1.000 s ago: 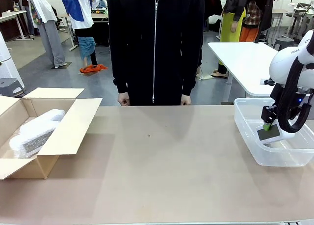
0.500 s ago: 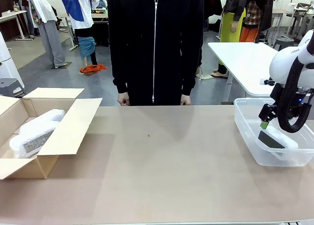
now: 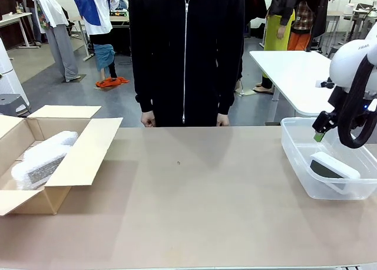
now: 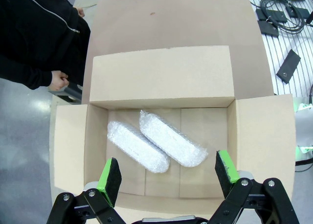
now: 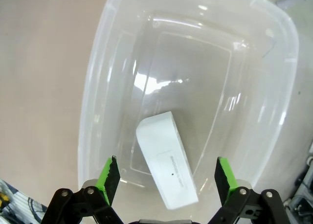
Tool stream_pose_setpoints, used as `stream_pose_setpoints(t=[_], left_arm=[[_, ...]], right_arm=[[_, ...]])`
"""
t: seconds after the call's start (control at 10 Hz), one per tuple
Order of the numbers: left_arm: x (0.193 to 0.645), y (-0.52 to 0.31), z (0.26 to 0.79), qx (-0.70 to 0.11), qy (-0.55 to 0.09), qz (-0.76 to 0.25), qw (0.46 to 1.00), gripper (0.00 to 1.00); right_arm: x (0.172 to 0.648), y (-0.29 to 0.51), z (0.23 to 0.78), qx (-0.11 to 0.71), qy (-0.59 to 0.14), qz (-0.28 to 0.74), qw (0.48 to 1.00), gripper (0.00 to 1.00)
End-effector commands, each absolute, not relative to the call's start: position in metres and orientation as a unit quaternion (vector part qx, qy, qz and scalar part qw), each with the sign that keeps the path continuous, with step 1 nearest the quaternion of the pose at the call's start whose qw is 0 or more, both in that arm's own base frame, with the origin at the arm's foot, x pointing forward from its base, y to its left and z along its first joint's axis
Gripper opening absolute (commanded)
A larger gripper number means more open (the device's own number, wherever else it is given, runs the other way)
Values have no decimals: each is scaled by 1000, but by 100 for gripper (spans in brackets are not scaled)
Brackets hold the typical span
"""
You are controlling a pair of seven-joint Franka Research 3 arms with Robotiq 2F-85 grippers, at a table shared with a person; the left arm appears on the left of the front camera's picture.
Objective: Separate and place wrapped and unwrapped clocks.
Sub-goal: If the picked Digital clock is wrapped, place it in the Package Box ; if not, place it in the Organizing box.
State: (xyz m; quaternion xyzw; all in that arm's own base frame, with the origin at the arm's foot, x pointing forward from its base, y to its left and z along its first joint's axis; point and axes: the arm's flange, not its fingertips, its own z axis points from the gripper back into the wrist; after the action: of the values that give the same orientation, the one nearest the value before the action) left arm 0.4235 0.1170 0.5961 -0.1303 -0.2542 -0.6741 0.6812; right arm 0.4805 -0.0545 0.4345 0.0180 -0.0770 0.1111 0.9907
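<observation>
While the sort looked complete, the lines below were noted.
Right gripper [image 5: 166, 177]: jaws apart, empty, above the clear tub [image 3: 294, 152] at right.
Bare clock [image 5: 167, 165]: lying in the tub.
Left gripper [image 4: 168, 175]: jaws apart over the cardboard box [image 4: 161, 82].
Wrapped clocks [image 4: 154, 143]: side by side inside.
Advice: a straight lift was judged best, rim avoided.

A small grey line of print sits on the bare clock [image 5: 167, 158] in the tub [image 5: 93, 92] below me, too small to read.
</observation>
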Motion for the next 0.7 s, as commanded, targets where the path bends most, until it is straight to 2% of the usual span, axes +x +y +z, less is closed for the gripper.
stream_pose_setpoints(t=[0.0, 0.6], left_arm=[[420, 118, 595, -130, -257, -682, 672, 100], [420, 118, 595, -130, -257, -682, 672, 100]], right_arm=[[475, -49, 461, -5, -80, 113, 990, 100], [469, -31, 503, -36, -89, 122, 988, 100]])
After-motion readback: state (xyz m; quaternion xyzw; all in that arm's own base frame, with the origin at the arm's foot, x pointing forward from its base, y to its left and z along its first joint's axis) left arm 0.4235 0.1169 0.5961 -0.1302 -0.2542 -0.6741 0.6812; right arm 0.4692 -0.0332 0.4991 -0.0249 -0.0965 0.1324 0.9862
